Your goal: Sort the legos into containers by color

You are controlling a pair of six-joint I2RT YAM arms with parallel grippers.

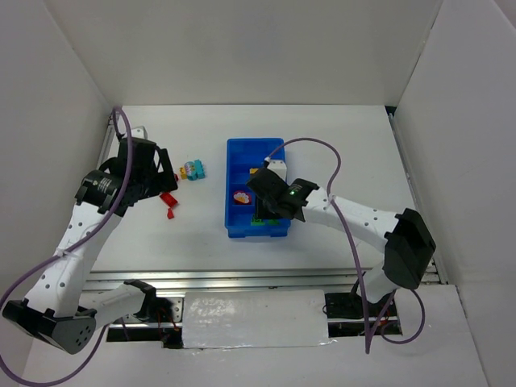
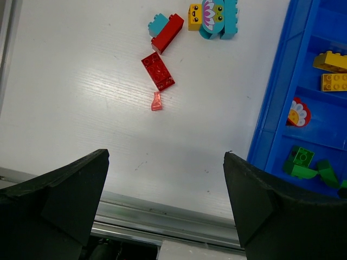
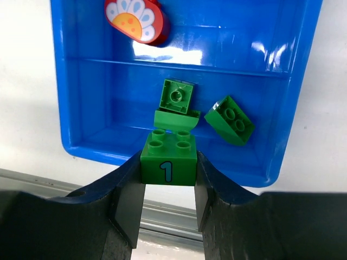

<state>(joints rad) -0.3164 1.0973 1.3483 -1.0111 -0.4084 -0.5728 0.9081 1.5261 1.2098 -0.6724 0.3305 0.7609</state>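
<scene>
Green "1" brick (image 3: 168, 162) in right tool (image 3: 168, 169), seemingly hidden overhead.

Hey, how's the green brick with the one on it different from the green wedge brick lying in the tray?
The numbered green brick is clamped between the right gripper's fingers, studs up; the green wedge brick lies loose and tilted in the blue tray. The numbered one is blocky with four studs and a printed 1; the wedge shows two studs and a sloped face. Both are green.
</scene>
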